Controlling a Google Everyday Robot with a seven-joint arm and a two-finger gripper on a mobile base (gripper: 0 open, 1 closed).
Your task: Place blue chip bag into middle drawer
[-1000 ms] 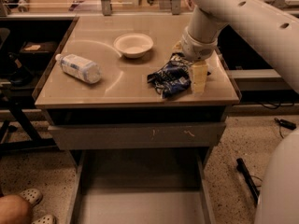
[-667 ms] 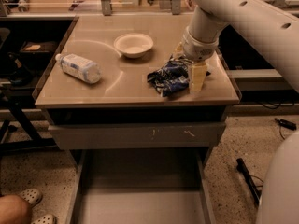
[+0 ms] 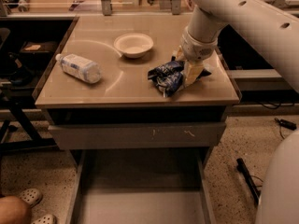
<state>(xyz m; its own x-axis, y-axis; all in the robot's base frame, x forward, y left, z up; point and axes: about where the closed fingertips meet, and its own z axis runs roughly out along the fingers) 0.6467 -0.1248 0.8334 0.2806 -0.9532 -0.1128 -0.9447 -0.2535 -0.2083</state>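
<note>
The blue chip bag (image 3: pixel 167 76) lies crumpled on the tan tabletop (image 3: pixel 126 85) near the front right corner. My gripper (image 3: pixel 188 65) is down at the bag's right end, in contact with it, at the end of the white arm that comes in from the upper right. The middle drawer (image 3: pixel 140 204) stands pulled open below the table, its flat grey floor bare between thin side walls.
A white bowl (image 3: pixel 133 45) sits at the table's back centre. A clear water bottle (image 3: pixel 79 68) lies on its side at the left. A grey drawer front with scuff marks (image 3: pixel 140 135) is above the open drawer. A foot in a sandal (image 3: pixel 32 197) is at the lower left.
My gripper is closing on the bag. The bag, bowl and bottle stay where they were.
</note>
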